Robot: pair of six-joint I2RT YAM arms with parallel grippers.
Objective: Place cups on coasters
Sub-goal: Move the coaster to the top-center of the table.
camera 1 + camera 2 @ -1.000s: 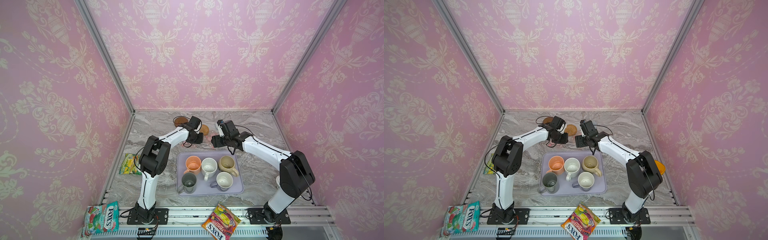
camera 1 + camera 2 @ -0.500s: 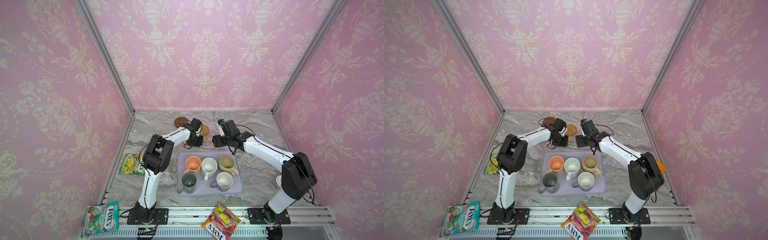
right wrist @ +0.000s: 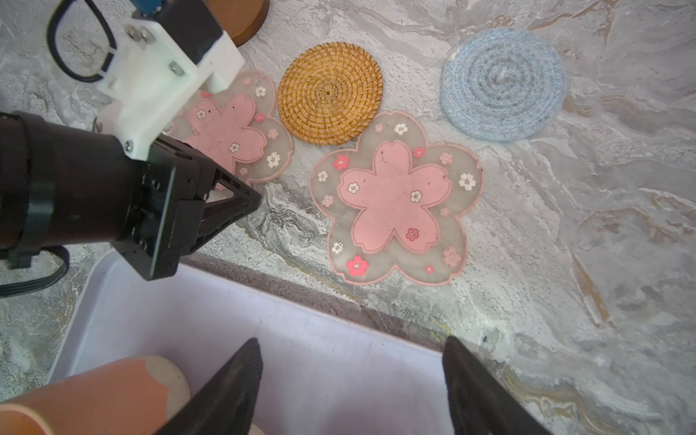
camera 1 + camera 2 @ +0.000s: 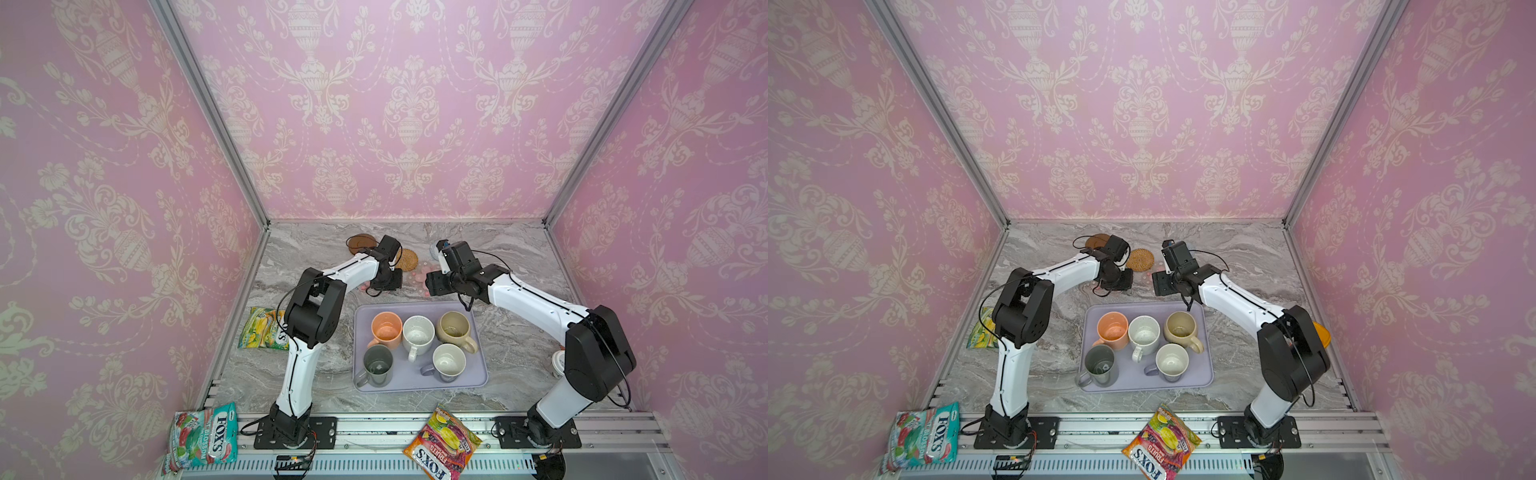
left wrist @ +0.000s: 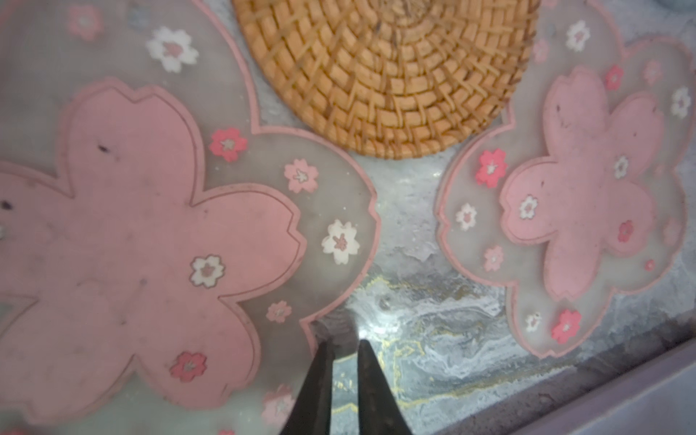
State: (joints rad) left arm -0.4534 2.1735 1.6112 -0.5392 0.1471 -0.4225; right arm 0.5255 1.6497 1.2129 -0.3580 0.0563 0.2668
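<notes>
Right gripper (image 3: 350,342), bottom of frame, jaws spread wide over the lavender tray (image 3: 150,320); left gripper (image 3: 254,201) points in from frame left, beside a flower coaster (image 3: 229,139).

Marble tabletop (image 4: 528,237) carries: lavender tray (image 4: 411,383) at 6 o'clock; brown coaster (image 4: 360,243), rattan coaster (image 3: 330,93), blue coaster (image 3: 504,84), and flower coasters (image 3: 395,199) at 12 o'clock; candy packet (image 4: 262,332) at 9 o'clock.

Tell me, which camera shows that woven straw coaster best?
The right wrist view: the woven rattan coaster appears whole and sharp there. The left wrist view is closer but crops it. Both top views show it tiny and far off.
</notes>
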